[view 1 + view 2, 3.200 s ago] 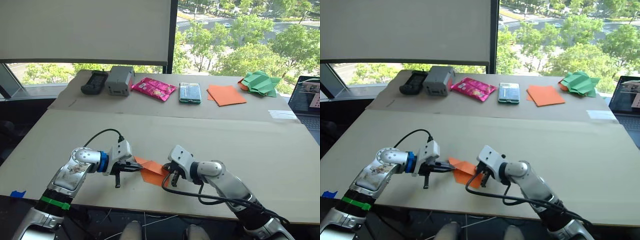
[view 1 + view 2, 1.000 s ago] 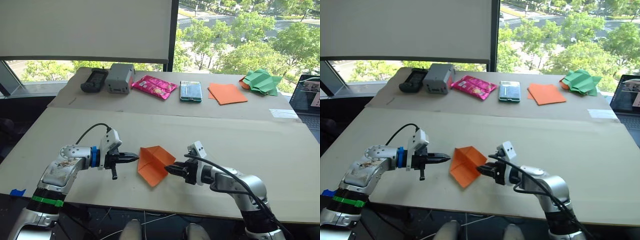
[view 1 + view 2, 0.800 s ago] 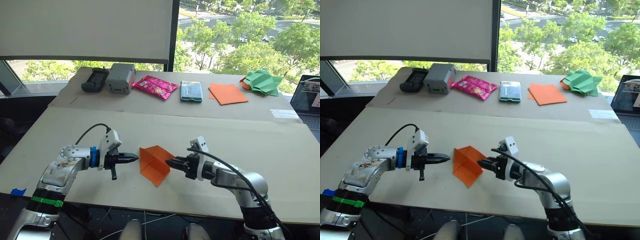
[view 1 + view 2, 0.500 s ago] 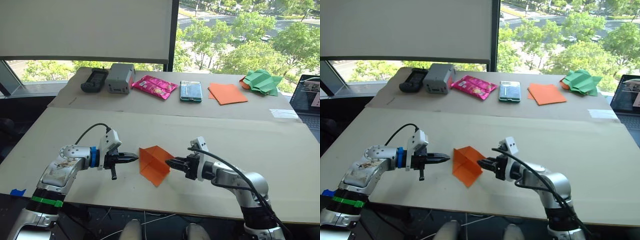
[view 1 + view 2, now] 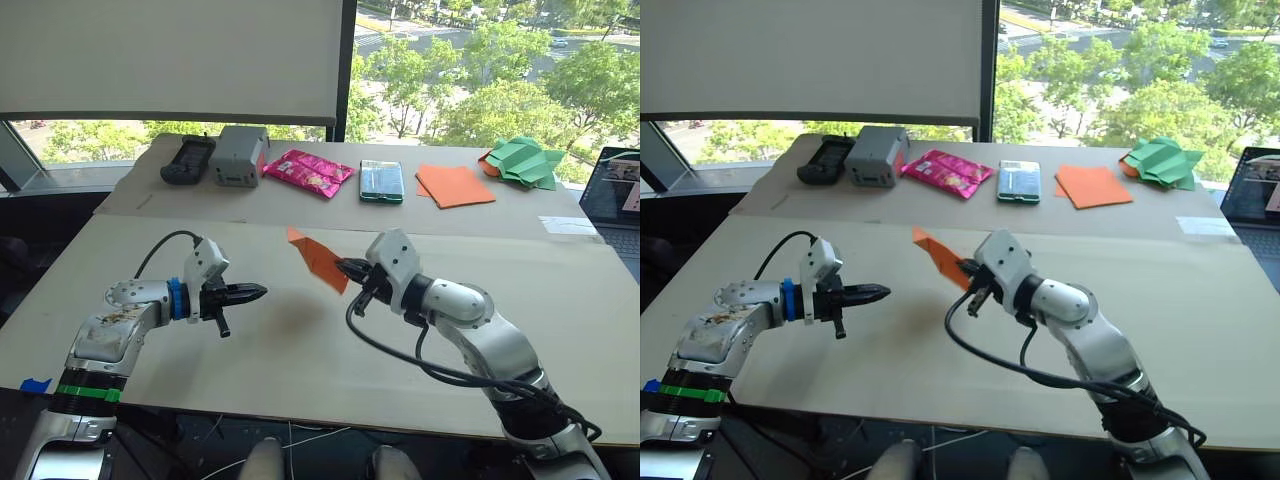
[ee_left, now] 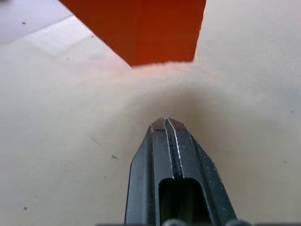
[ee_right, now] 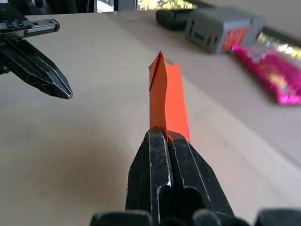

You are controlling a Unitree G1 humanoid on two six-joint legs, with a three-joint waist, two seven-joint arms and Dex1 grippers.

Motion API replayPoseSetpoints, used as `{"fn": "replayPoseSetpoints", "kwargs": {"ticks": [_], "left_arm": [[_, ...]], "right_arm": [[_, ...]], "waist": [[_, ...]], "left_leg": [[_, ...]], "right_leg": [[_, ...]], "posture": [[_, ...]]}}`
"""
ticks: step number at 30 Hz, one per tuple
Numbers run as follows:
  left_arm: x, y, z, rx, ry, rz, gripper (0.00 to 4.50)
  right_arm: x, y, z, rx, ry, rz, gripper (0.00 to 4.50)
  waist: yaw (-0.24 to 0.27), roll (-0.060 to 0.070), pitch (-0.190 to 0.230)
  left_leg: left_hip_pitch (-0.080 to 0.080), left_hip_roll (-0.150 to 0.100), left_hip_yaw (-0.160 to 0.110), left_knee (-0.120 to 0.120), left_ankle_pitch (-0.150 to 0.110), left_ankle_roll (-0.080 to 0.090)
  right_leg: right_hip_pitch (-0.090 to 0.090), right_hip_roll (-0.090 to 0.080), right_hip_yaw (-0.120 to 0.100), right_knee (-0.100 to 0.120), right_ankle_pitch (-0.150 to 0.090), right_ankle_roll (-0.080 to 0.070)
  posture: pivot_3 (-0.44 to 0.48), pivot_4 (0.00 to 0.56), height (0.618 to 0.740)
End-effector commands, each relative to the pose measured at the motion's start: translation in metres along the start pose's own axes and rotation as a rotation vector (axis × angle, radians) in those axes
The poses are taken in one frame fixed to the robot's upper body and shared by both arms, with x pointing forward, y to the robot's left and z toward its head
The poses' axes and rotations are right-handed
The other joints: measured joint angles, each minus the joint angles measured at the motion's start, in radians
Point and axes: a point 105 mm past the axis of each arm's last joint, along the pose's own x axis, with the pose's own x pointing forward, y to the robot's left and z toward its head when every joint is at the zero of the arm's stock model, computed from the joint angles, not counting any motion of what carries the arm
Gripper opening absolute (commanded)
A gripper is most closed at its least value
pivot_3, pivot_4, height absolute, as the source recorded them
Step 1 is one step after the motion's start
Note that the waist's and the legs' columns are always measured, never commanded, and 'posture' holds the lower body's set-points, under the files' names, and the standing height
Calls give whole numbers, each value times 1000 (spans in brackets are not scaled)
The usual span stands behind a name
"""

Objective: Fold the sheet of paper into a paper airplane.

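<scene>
Beyond the window, trees and a road lie below in sunlight; nearer in, a wide tan table (image 5: 560, 300) carries everything we work with. Along its far strip sit a grey box (image 5: 238, 158), a pink packet (image 5: 307, 172), a flat stack of orange sheets (image 5: 453, 186) and some green paper shapes (image 5: 520, 163).

We take the sheet of paper (image 5: 318, 258) as our landmark. It is lifted clear of the table, folded narrow with a pointed tip, and it casts a soft shadow on the tabletop beneath. Our right gripper (image 5: 350, 270) sits at the sheet's near lower end, fingers clamped together on its edge; the right wrist view shows the folded strip rising straight out from between them. Our left gripper (image 5: 257, 293) points toward the sheet from the left and lower down, well apart from it, fingers pressed together on nothing.

We judge we are mid-fold, with the sheet carried up for repositioning and the wings not yet shaped. The next move likely calls for bringing the left gripper in to take the free pointed end, or laying the sheet flat again to press a crease.
</scene>
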Motion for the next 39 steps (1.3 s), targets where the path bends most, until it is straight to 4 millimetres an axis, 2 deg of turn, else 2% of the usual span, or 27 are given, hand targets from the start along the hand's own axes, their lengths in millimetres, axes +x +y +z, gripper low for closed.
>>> {"fn": "replayPoseSetpoints", "kwargs": {"ticks": [1,3,5,8,11,14,20,22,25,27,29,32,37,38,39], "left_arm": [[-1,4,10,-5,-36,20,0],[1,1,10,-9,-38,8,0],[2,-1,11,-13,-40,-1,0],[1,-3,12,-15,-37,-13,0],[0,-3,11,-16,-35,-14,0],[0,-4,12,-17,-32,-16,0],[1,-9,13,-13,-27,-26,0],[3,-9,13,-12,-26,-28,0],[5,-11,13,-12,-25,-37,0],[6,-13,13,-10,-23,-48,0],[7,-15,14,-9,-22,-58,0],[7,-15,14,-9,-23,-56,0],[8,-17,18,2,-28,-65,0],[8,-18,18,6,-27,-74,0],[8,-20,18,7,-26,-81,0]], "right_arm": [[5,42,-3,-581,-56,120,47],[6,55,-21,-712,-49,141,47],[5,67,-35,-757,-50,170,47],[1,85,-52,-753,-47,239,47],[-1,97,-59,-716,-44,287,47],[-4,108,-60,-640,-45,334,835],[-10,97,-41,-452,-70,316,2896],[-12,85,-30,-360,-81,293,2896],[-7,64,-12,-92,-88,222,2896],[-2,58,-12,68,-52,203,2896],[1,57,-13,132,-23,201,2896],[9,58,-17,291,23,180,2093],[17,75,-32,483,102,182,351],[18,75,-34,494,111,176,66],[19,75,-35,496,116,171,28]], "waist": [[0,-2,-1],[0,-4,-2],[0,-5,-1],[0,-5,-1],[-1,-6,-1],[-1,-10,-1],[-3,-11,-1],[-2,-11,-1],[-1,-11,-1],[-4,-11,-1],[-3,-11,-1],[0,-11,-1],[2,-11,-1],[1,-11,-1],[2,-10,-1]], "left_leg": [[0,0,0,0,0,0],[0,0,1,0,0,0],[0,0,2,0,2,-2],[0,0,2,0,6,2],[1,0,2,0,6,2],[5,0,2,0,5,1],[6,1,1,0,5,1],[6,1,1,0,5,1],[6,1,1,0,5,2],[6,1,1,0,6,2],[7,2,0,0,5,2],[6,2,0,0,4,0],[6,1,1,0,3,-2],[6,1,1,0,3,-2],[5,1,1,0,3,-2]], "right_leg": [[0,0,0,-1,0,0],[1,0,0,-2,0,0],[1,0,1,-3,1,2],[2,0,2,-2,3,3],[2,0,2,0,3,3],[4,0,2,3,3,2],[5,0,2,4,2,2],[5,0,2,4,2,2],[5,0,2,6,3,2],[5,1,2,6,3,1],[5,2,2,7,4,0],[4,1,2,6,4,0],[4,2,2,6,4,0],[4,2,2,6,4,0],[3,2,2,6,4,0]], "posture": [[0,150,702],[0,150,702],[0,150,702],[0,150,702],[0,150,702],[0,150,702],[0,150,702],[0,150,702],[0,150,702],[0,150,702],[0,150,702],[0,150,702],[0,150,702],[0,150,702],[0,150,702]]}}
